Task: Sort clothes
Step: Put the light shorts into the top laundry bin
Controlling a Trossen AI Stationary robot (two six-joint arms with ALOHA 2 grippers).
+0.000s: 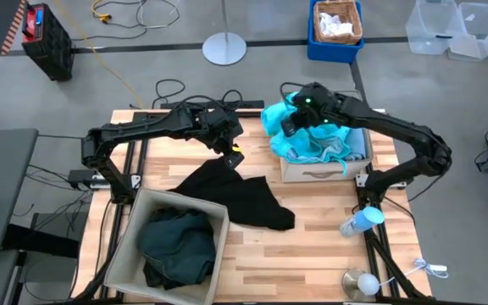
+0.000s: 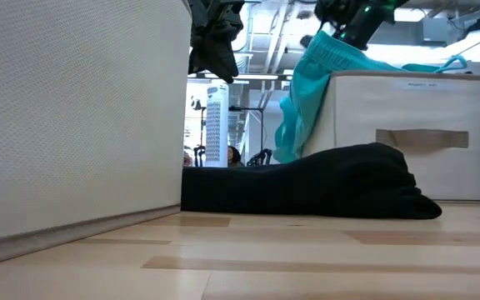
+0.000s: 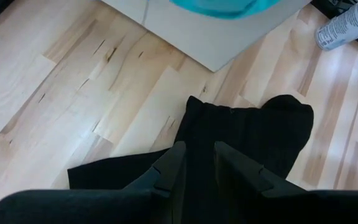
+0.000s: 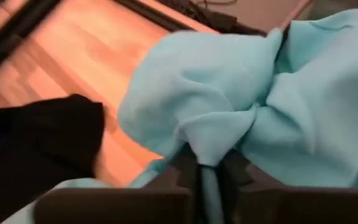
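The wooden table (image 1: 312,246) carries two beige fabric bins. The larger bin (image 1: 155,203), at the front left, holds the dark green garment (image 1: 174,244). The smaller bin (image 1: 320,169), at the rear right, has the turquoise garment (image 1: 312,140) heaped in it and spilling over its left wall.

The black garment (image 1: 235,193) lies spread on the table between the bins.

The left arm reaches from the left edge across to table centre, wrist bent downward; the left gripper (image 1: 230,151) has its fingers (image 3: 173,165) nearly closed, holding nothing above the black garment.

The right arm arcs from the right edge back over the smaller bin; the right gripper (image 1: 299,119) is clamped on a fold of the turquoise garment.

A spray bottle (image 1: 361,222) stands near the right edge.
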